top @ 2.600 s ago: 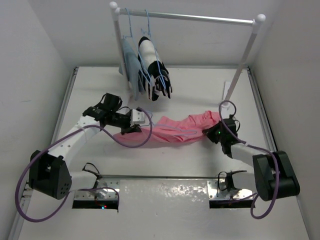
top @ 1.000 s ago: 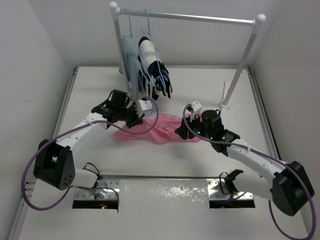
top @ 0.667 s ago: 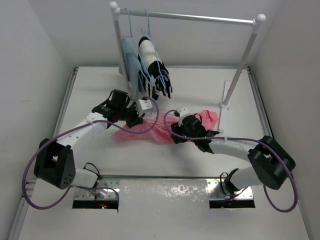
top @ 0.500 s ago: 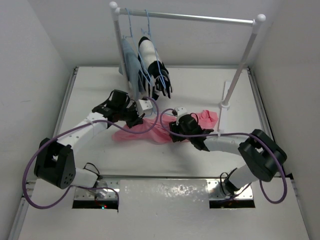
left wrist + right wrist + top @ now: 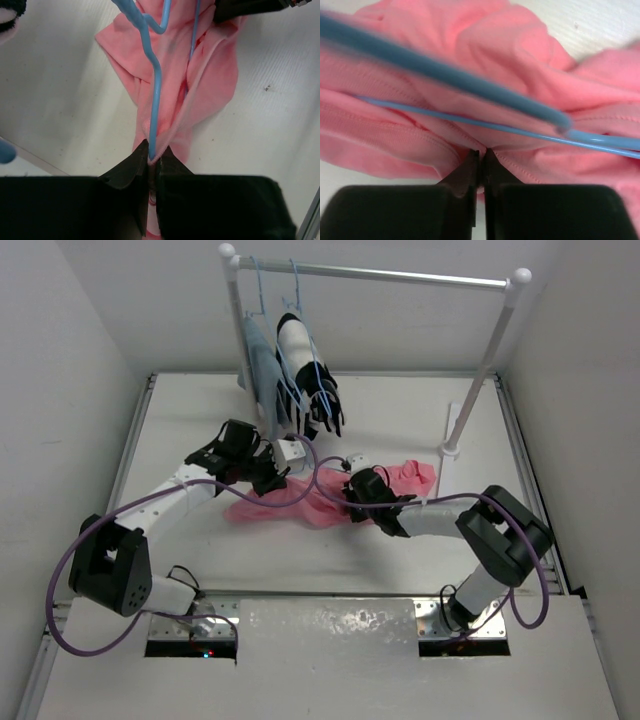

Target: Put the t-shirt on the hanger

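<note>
The salmon-pink t-shirt [image 5: 300, 504] lies bunched on the table between my two grippers. The light-blue hanger [image 5: 155, 90] sits partly inside it; in the left wrist view its bar runs up from my jaws over the t-shirt [image 5: 215, 80]. My left gripper [image 5: 278, 478] is shut on the hanger bar together with a fold of shirt hem [image 5: 152, 155]. My right gripper [image 5: 352, 502] is shut on a seam of the t-shirt [image 5: 520, 45] just below the hanger wire [image 5: 470, 121]. In the top view most of the hanger is hidden by fabric.
A white clothes rack [image 5: 380, 275] stands at the back, its right foot [image 5: 450, 450] near the shirt's far end. A pale blue-grey garment [image 5: 262, 370] and a black-and-white patterned garment [image 5: 310, 380] hang at its left end, close behind my left gripper.
My right arm swung left from the shirt's right end to its middle. My left gripper shifted slightly toward the rack, then held still.
</note>
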